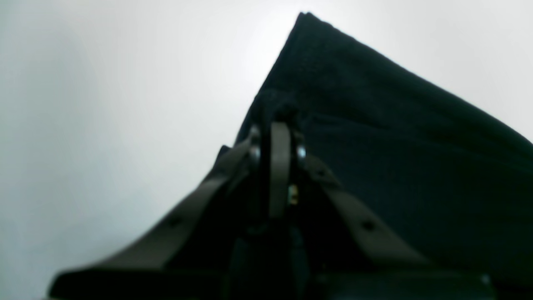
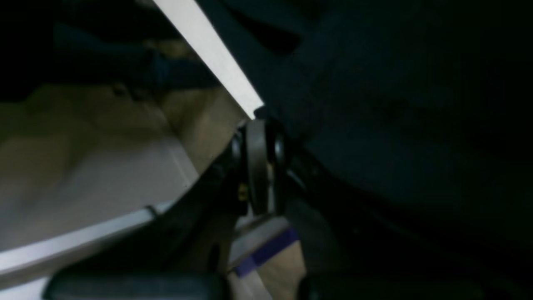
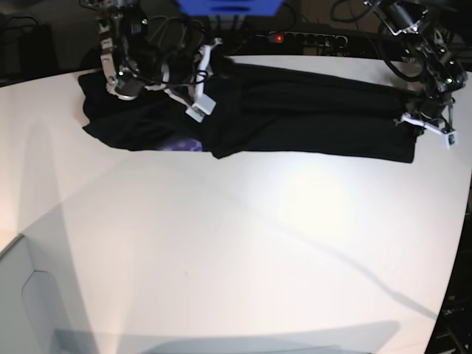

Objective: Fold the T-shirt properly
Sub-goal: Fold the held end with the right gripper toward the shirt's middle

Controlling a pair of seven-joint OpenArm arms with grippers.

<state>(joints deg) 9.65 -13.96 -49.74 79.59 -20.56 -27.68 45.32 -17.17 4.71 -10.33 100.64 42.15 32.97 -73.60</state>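
Black T-shirt (image 3: 295,118): we see it stretched left-right along table (image 3: 236,243) far edge
Left gripper (image 1: 280,114): fingers pinched on shirt edge, far right
Right gripper (image 2: 261,114): clamped on shirt, a little left of centre

The tabletop (image 3: 243,243) was white, smooth and brightly lit near its centre, with long shadows crossing it. Behind its far edge the room lay dark; a power strip (image 3: 299,37) with a red light and a blue box (image 3: 228,7) stood there.
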